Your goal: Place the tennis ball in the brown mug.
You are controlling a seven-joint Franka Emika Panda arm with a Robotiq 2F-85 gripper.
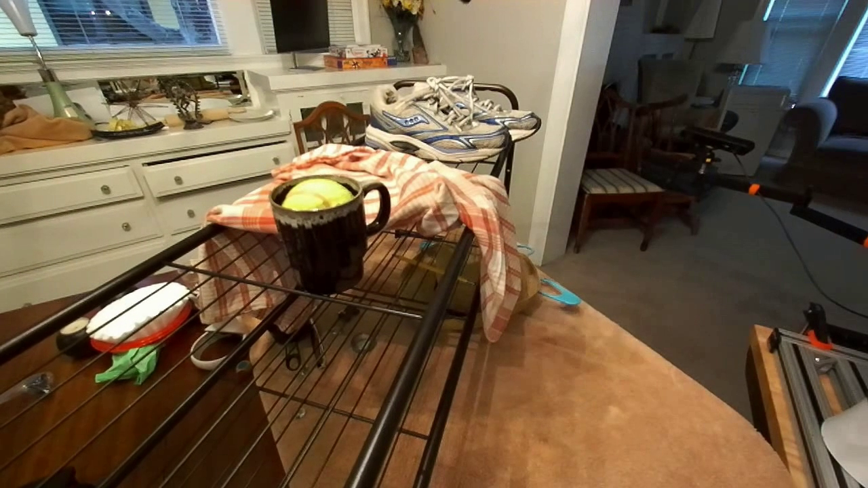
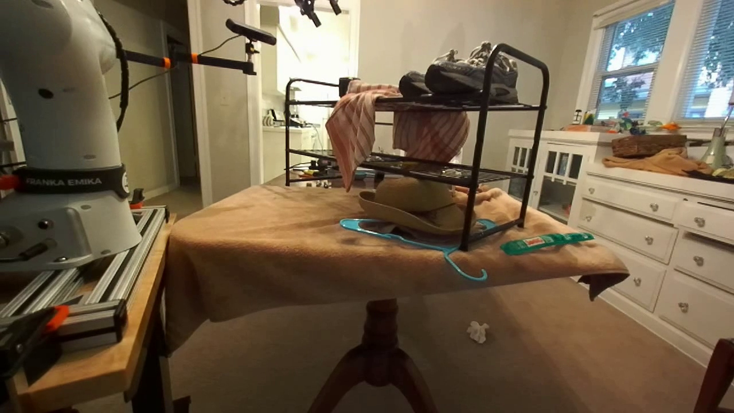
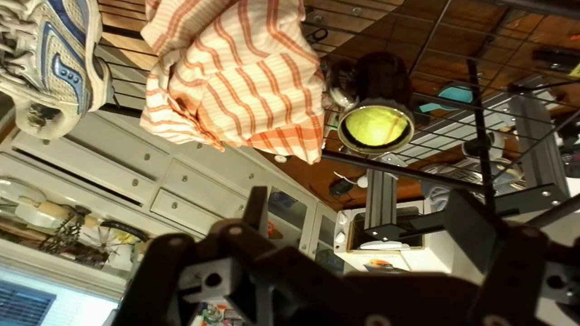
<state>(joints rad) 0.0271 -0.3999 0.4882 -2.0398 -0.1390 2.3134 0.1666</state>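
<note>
The dark brown mug (image 1: 325,247) stands upright on the top shelf of a black wire rack in an exterior view, its handle to the right. The yellow-green tennis ball (image 1: 319,194) sits inside it, its top showing at the mouth. In the wrist view the ball (image 3: 377,127) fills most of the mouth of the mug (image 3: 384,79). In an exterior view a dark shape on the rack looks like the mug (image 2: 347,86); the ball is hidden there. My gripper (image 3: 362,203) is open, its fingers wide apart with nothing between them, and away from the mug.
The black wire rack (image 1: 400,386) stands on a table with a tan cloth (image 2: 275,229). A striped towel (image 1: 434,186) lies beside the mug, and shoes (image 1: 437,129) sit behind it. A hat (image 2: 416,201), blue hanger (image 2: 401,238) and green packet (image 2: 545,242) are low on the table.
</note>
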